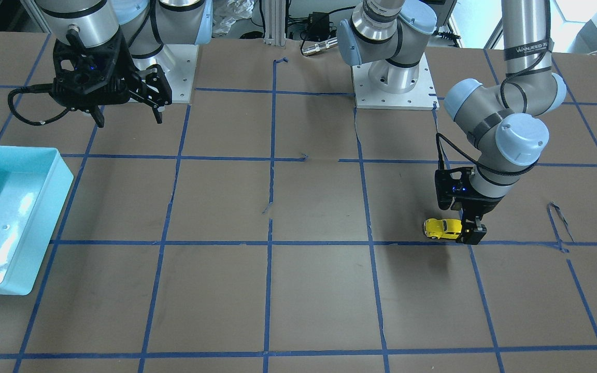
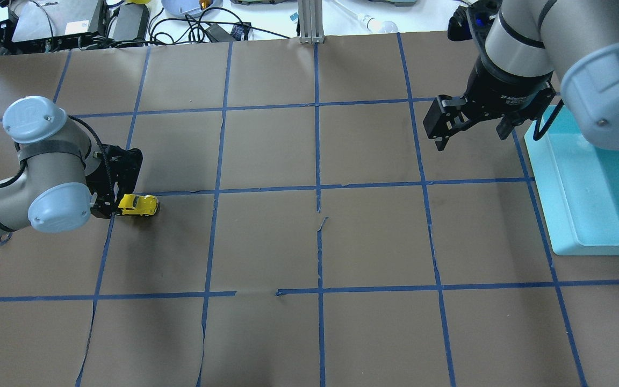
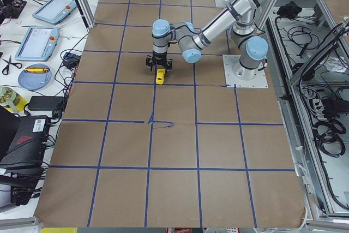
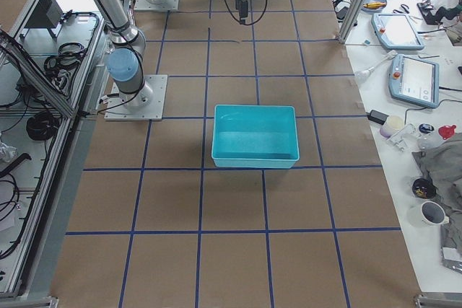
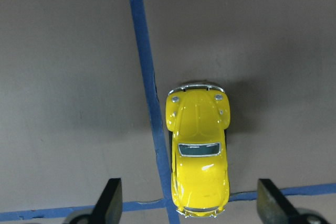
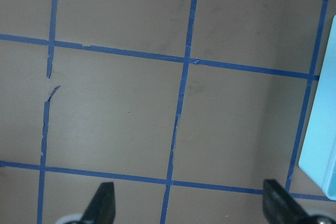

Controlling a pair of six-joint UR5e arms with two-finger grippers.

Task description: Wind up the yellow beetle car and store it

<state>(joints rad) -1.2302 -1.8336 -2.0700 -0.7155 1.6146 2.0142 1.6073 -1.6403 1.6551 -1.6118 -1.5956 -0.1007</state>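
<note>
The yellow beetle car (image 5: 198, 150) stands on its wheels on the brown table, beside a blue tape line. It also shows in the front view (image 1: 442, 228), the overhead view (image 2: 138, 205) and the left side view (image 3: 160, 75). My left gripper (image 5: 190, 203) is open and held a little above the table, its fingers (image 5: 110, 199) wide above the car's rear end without touching it. In the overhead view it (image 2: 108, 207) sits at the car's left end. My right gripper (image 2: 468, 134) is open and empty, held above the table near the turquoise bin (image 2: 599, 248).
The turquoise bin (image 1: 50, 238) stands on the table's right-arm side and holds nothing that I can see; its edge shows in the right wrist view (image 6: 320, 145). Blue tape lines grid the brown table cover. The arm bases (image 1: 394, 88) stand at the robot's edge.
</note>
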